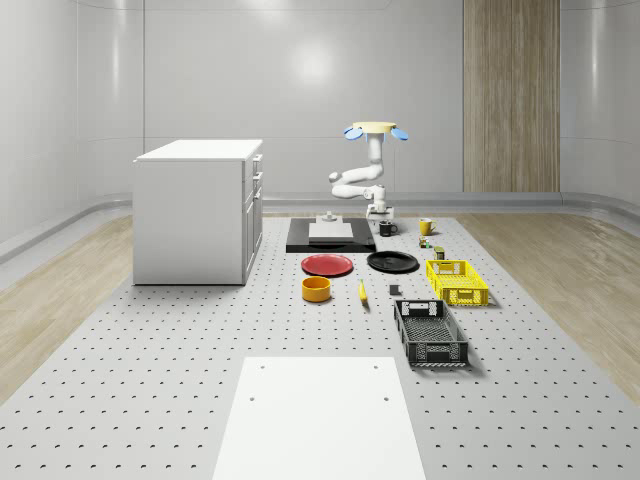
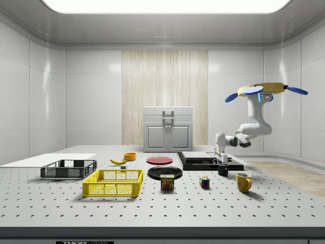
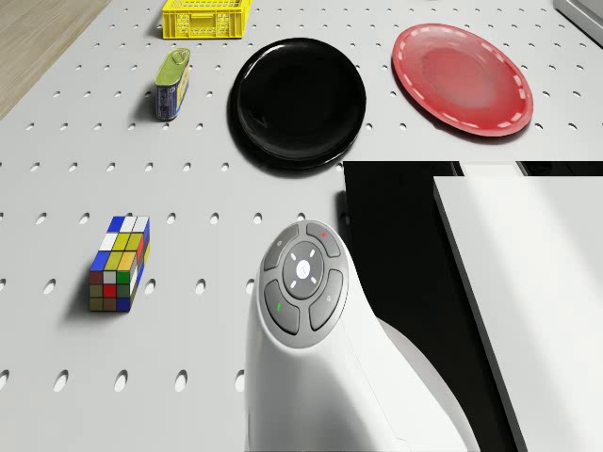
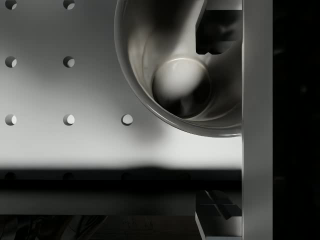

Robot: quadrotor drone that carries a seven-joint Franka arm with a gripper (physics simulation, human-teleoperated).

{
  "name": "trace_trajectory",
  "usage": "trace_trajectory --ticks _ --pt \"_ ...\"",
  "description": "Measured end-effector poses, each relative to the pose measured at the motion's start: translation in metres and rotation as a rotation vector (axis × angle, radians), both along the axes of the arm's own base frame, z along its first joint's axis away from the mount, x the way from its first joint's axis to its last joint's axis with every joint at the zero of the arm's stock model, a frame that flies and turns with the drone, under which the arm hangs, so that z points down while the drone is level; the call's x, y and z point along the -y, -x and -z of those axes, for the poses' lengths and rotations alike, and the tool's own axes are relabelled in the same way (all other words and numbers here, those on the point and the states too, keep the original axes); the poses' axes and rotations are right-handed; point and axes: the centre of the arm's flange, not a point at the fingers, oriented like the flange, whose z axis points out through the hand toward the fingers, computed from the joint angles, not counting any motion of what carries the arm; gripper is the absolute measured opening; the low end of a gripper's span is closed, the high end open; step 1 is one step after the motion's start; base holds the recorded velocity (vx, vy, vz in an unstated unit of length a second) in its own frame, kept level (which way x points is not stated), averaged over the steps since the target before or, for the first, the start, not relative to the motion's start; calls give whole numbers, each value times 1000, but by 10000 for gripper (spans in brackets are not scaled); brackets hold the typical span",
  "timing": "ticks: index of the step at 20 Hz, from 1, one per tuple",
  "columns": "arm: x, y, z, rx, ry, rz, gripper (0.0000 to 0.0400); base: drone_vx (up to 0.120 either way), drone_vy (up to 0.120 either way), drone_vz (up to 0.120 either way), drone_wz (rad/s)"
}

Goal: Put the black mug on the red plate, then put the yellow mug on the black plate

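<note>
The drone (image 1: 376, 129) hovers over the far end of the table, its arm bent down to the black mug (image 1: 388, 228) beside the black platform. My gripper (image 2: 221, 161) hangs just above the black mug (image 2: 223, 170), which stands on the table. In the wrist view my gripper (image 4: 217, 125) is open and straddles the mug's (image 4: 150, 60) wall, one finger over the inside and one outside. The yellow mug (image 1: 426, 226) stands just to the right in the whole-scene view. The red plate (image 1: 327, 265) and black plate (image 1: 392, 262) lie side by side, nearer the front.
A white cabinet (image 1: 198, 210) stands at the whole-scene view's left. A black platform (image 1: 330, 235) with a white slab is next to the mug. A Rubik's cube (image 3: 120, 264), a can (image 3: 172, 85), a yellow basket (image 1: 457, 282), a black basket (image 1: 430, 333), a banana (image 1: 362, 292) and an orange bowl (image 1: 316, 289) lie around.
</note>
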Motion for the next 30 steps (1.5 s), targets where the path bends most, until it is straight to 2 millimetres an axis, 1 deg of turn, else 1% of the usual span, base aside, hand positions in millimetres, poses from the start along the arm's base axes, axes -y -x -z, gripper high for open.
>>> trace_trajectory --ticks 1,3,5,8,10,13,22,26,30 --pt "0 0 0 0 0 0 272 0 0 0 0" --pt "-1 0 0 0 0 0 208 0 0 0 0" --pt "-1 0 0 0 0 0 170 0 0 0 0" --pt "-1 0 0 0 0 0 138 0 0 0 0" --pt "-1 -1 0 0 0 0 127 0 0 0 0" --pt "-1 -1 7 0 0 0 118 0 0 0 0" --pt "-1 0 44 0 0 0 111 0 0 0 0" --pt "-1 -1 54 0 0 0 110 0 0 0 0" --pt "-1 -1 59 0 0 0 110 120 -110 0 0"
